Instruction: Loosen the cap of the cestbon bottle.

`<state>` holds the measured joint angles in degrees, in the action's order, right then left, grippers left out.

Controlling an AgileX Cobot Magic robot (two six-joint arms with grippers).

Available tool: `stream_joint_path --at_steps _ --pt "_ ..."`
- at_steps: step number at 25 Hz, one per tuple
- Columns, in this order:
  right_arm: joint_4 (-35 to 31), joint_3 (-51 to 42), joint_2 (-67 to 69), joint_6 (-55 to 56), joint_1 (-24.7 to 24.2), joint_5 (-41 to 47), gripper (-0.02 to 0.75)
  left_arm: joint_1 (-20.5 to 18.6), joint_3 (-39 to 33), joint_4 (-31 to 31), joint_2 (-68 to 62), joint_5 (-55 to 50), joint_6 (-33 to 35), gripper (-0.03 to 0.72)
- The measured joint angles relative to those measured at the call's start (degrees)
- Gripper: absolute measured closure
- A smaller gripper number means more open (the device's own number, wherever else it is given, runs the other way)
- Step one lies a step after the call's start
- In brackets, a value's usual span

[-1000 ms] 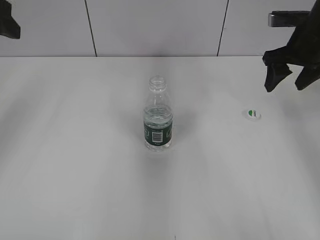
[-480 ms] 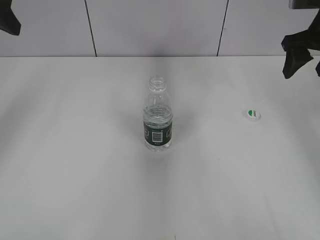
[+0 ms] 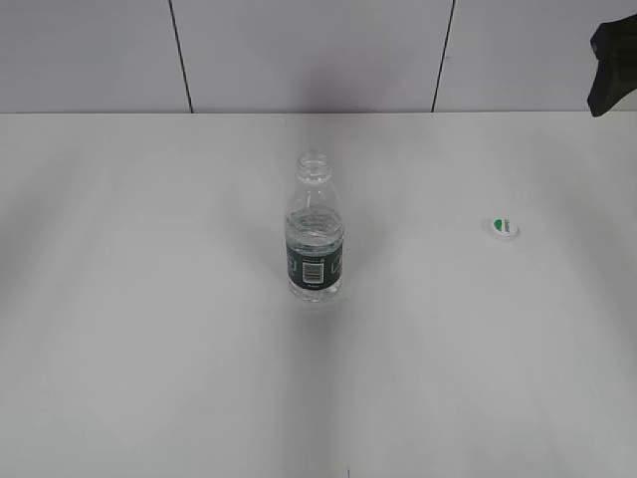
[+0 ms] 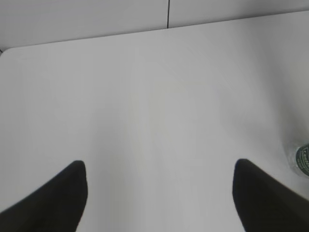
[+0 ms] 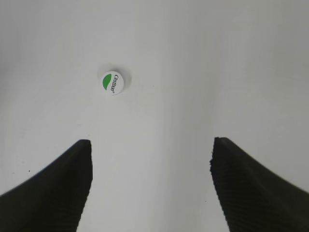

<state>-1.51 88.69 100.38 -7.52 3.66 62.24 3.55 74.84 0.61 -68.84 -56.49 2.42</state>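
At the far right edge of the exterior view, the right tool (image 3: 609, 68) has pulled up and away over the last second, almost out of frame. Its jaws are spread and empty, as are the left tool's (image 4: 159, 193). The cap (image 3: 502, 227) lies on the worktop (image 3: 149, 349), well apart from the open-necked cestbon bottle (image 3: 316, 239), so the loosening looks complete.
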Motion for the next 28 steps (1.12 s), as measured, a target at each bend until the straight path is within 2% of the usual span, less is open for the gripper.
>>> stream_joint_path --at_steps 6,20,25,28 --pt "0.13 0.00 -0.47 0.00 0.00 0.00 0.153 0.00 -3.09 0.56 15.44 -3.85 0.00 0.129" --pt "0.22 0.00 -0.56 0.00 -0.04 -1.24 0.153 0.00 -29.25 -1.35 58.91 -5.21 -0.23 0.129" --pt "0.22 0.00 -0.56 0.06 -0.04 -1.29 0.153 0.00 -35.08 -1.74 67.96 -5.08 -0.23 0.129" --pt "0.17 0.00 -0.63 -0.01 -0.04 -1.29 0.153 0.00 -37.59 -1.81 69.21 -5.13 -0.23 0.129"
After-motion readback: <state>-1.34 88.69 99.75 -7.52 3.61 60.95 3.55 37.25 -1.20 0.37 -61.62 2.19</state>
